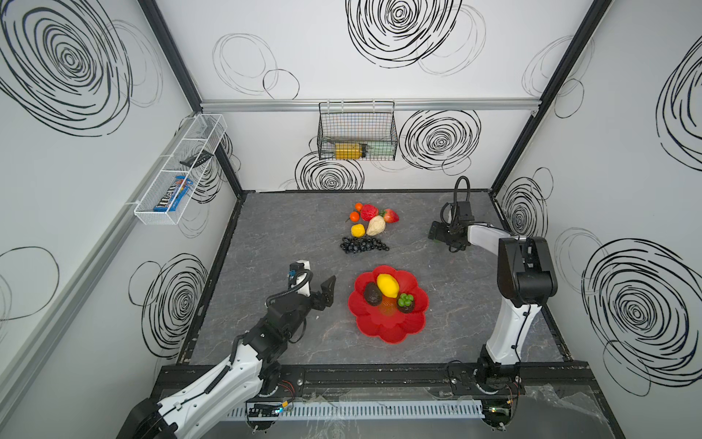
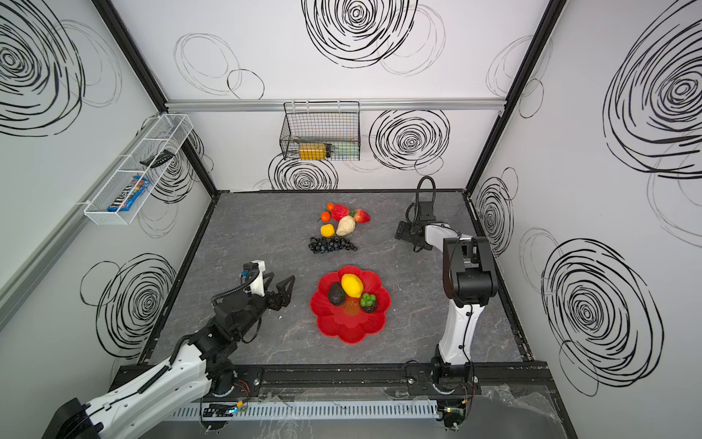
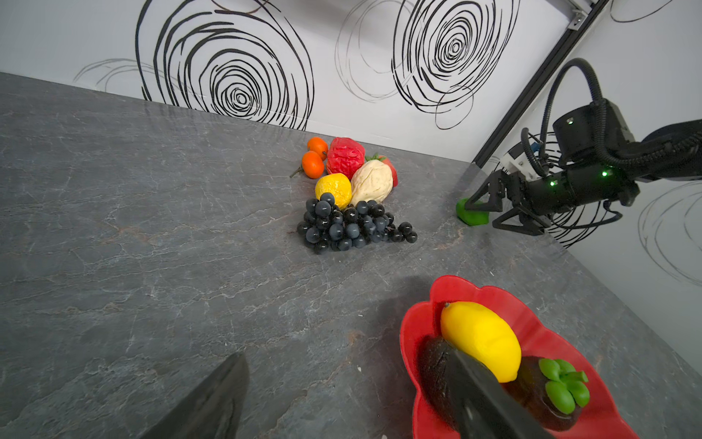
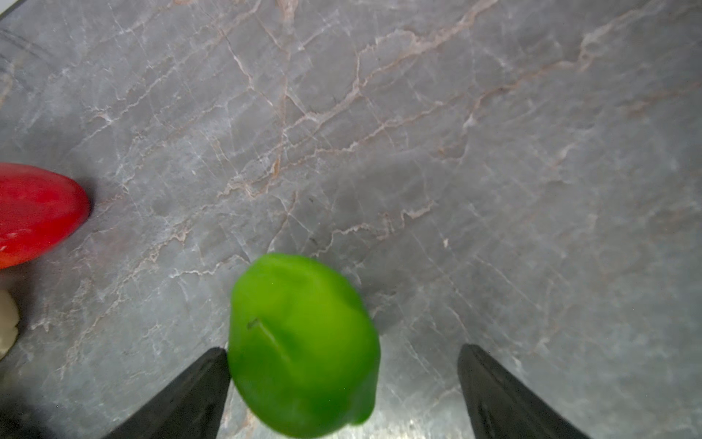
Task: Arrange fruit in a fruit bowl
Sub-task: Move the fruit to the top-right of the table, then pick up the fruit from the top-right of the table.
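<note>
A robotics lab cell: swirl-marked white panels (image 1: 323,68) on aluminium framing (image 1: 266,104) enclose a tabletop (image 1: 288,235), left arm (image 1: 228,374) and right arm (image 1: 511,330) bolted to its front rail (image 1: 380,374)

A black wire basket (image 1: 357,131) hangs from an aluminium rail (image 1: 266,104) on the back wall; inside it lie a yellow object (image 1: 347,151) and a pale green one (image 1: 380,149); left of that basket, a white mesh basket (image 1: 178,171) holds a blue candy packet (image 1: 174,194) and a dark flat item (image 1: 195,157); below it spreads the grey marbled tabletop (image 1: 288,235).

both top views high overhead, whole table (image 1: 288,235), wrist views close
</note>
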Available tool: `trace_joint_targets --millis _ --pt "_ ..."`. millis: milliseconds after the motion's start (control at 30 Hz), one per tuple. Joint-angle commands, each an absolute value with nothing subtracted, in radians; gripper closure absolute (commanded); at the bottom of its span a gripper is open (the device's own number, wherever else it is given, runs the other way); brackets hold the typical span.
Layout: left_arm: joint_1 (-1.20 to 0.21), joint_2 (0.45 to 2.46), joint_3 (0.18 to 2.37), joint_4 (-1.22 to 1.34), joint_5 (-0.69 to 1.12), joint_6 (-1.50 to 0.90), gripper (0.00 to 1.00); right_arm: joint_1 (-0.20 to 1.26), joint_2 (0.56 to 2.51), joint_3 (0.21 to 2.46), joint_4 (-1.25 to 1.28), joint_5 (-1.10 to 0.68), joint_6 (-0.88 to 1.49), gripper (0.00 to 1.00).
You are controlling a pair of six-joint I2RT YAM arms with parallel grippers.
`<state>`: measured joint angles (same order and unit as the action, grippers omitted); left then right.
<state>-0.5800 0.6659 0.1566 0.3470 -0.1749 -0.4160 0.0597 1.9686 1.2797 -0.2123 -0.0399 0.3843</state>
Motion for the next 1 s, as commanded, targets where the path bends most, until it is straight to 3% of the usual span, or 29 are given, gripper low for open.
trace_joint_targets --millis 0,367,733,967 --pt "-0.571 0.669 0.152 0.406 -0.163 -0.421 0.13 0.054 1.991 1.316 -0.231 -0.067 0.356 0.03" --pt "-0.562 0.689 0.152 0.417 -0.152 -0.423 0.12 0.075 2.011 1.318 -0.238 -0.088 0.345 0.17" --pt "-0.552 0.707 0.147 0.436 -0.131 -0.423 0.12 0.084 1.987 1.309 -0.235 -0.094 0.345 0.41" --pt "-0.545 0.744 0.144 0.474 -0.084 -0.423 0.11 0.097 1.927 1.276 -0.225 -0.118 0.355 0.43"
